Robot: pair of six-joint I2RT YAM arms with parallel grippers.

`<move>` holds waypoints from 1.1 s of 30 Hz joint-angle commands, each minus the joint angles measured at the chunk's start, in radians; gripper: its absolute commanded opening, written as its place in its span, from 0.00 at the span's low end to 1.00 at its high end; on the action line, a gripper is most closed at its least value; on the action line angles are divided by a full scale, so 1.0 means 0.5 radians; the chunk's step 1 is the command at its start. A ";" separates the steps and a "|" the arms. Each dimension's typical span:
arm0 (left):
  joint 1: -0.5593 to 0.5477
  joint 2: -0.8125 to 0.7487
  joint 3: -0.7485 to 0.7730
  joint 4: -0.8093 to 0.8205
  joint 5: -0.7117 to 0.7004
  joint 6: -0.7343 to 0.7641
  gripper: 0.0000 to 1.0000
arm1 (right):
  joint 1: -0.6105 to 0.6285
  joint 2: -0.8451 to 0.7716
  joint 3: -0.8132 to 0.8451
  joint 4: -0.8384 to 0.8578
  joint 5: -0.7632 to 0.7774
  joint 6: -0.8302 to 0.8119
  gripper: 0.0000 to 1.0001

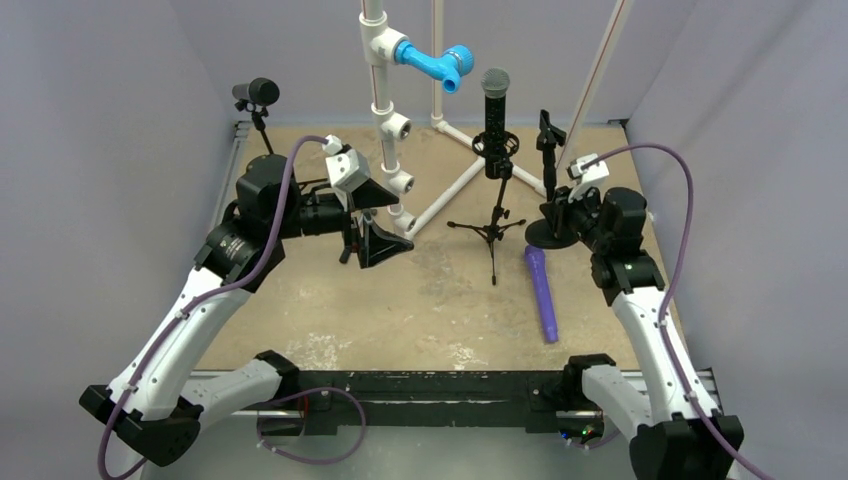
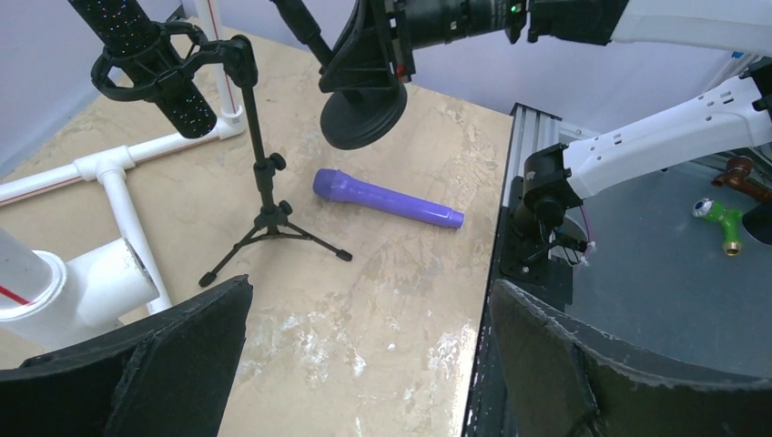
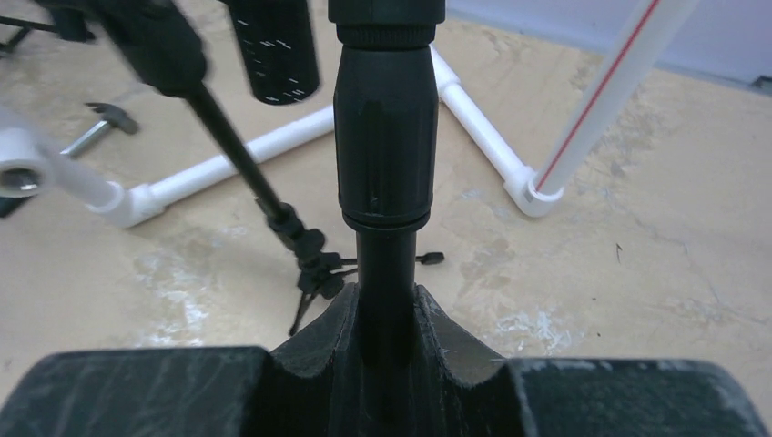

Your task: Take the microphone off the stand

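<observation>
A black microphone [image 1: 495, 100] with a grey head sits upright in the shock mount of a tripod stand [image 1: 492, 228] at the middle back; it also shows in the left wrist view [image 2: 155, 68]. A purple microphone [image 1: 541, 293] lies flat on the table to the tripod's right. My right gripper [image 1: 562, 212] is shut on the thin pole [image 3: 385, 137] of a second, round-based stand [image 1: 546, 236], whose top clip is empty. My left gripper [image 1: 400, 222] hangs open left of the tripod, with nothing between its fingers [image 2: 137, 364].
A white PVC pipe frame [image 1: 400, 130] with a blue fitting [image 1: 432, 62] stands at the back, right behind my left gripper. Another small black microphone [image 1: 258, 93] is on a stand at the back left. A black rail [image 1: 430, 385] runs along the table's near edge.
</observation>
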 commanded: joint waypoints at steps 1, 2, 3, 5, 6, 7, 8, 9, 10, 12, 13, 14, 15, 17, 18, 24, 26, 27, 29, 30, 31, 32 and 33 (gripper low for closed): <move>0.022 -0.017 0.000 0.039 -0.034 0.054 1.00 | -0.083 0.044 -0.152 0.708 0.156 0.050 0.00; 0.021 -0.014 0.000 0.040 -0.031 0.054 1.00 | -0.109 0.058 -0.192 0.785 0.155 0.067 0.00; 0.023 -0.011 0.000 0.038 -0.029 0.054 1.00 | -0.137 0.071 -0.226 0.891 0.154 0.084 0.00; 0.024 -0.007 -0.007 0.036 -0.023 0.057 1.00 | -0.211 0.090 -0.309 1.049 0.133 0.118 0.00; 0.026 -0.005 -0.011 0.037 -0.022 0.058 1.00 | -0.243 0.100 -0.347 1.133 0.115 0.121 0.00; 0.025 -0.004 -0.015 0.038 -0.019 0.062 1.00 | -0.270 0.109 -0.397 1.227 0.093 0.121 0.00; 0.025 -0.004 -0.019 0.037 -0.018 0.062 1.00 | -0.298 0.123 -0.447 1.327 0.075 0.116 0.00; 0.025 -0.006 -0.023 0.039 -0.018 0.063 1.00 | -0.327 0.137 -0.528 1.442 0.058 0.122 0.00; 0.024 -0.002 -0.028 0.043 -0.019 0.064 1.00 | -0.362 0.163 -0.596 1.561 0.035 0.124 0.00; 0.027 0.000 -0.041 0.049 -0.015 0.066 1.00 | -0.434 0.211 -0.698 1.789 -0.002 0.125 0.00; 0.029 -0.001 -0.046 0.051 -0.014 0.066 1.00 | -0.471 0.240 -0.738 1.878 -0.030 0.125 0.00; 0.028 0.001 -0.051 0.052 -0.013 0.068 1.00 | -0.510 0.269 -0.772 1.957 -0.056 0.125 0.00; 0.027 0.003 -0.057 0.052 -0.010 0.068 1.00 | -0.546 0.299 -0.809 2.046 -0.085 0.122 0.00; 0.032 0.010 -0.061 0.053 -0.010 0.073 1.00 | -0.612 0.365 -0.861 2.187 -0.120 0.125 0.00; 0.032 0.018 -0.061 0.055 -0.009 0.070 1.00 | -0.640 0.399 -0.868 2.222 -0.147 0.124 0.00; 0.037 0.059 -0.064 0.078 0.003 0.060 1.00 | -0.731 0.663 -0.920 2.457 -0.192 0.056 0.00; 0.039 0.065 -0.061 0.078 0.004 0.060 1.00 | -0.746 0.765 -0.932 2.550 -0.171 0.051 0.00; 0.042 0.066 -0.060 0.076 0.004 0.059 1.00 | -0.751 0.819 -0.927 2.589 -0.170 0.047 0.00; 0.047 0.074 -0.058 0.077 0.006 0.060 1.00 | -0.756 0.924 -0.907 2.654 -0.163 0.034 0.00; 0.049 0.075 -0.058 0.074 0.007 0.060 1.00 | -0.758 0.978 -0.895 2.690 -0.158 0.036 0.00; 0.051 0.077 -0.058 0.073 0.007 0.058 1.00 | -0.759 1.025 -0.885 2.734 -0.159 0.037 0.00; 0.054 0.078 -0.061 0.075 0.007 0.060 1.00 | -0.761 1.076 -0.876 2.769 -0.157 0.036 0.00; 0.059 0.082 -0.065 0.076 0.005 0.060 1.00 | -0.759 1.118 -0.865 2.797 -0.155 0.037 0.00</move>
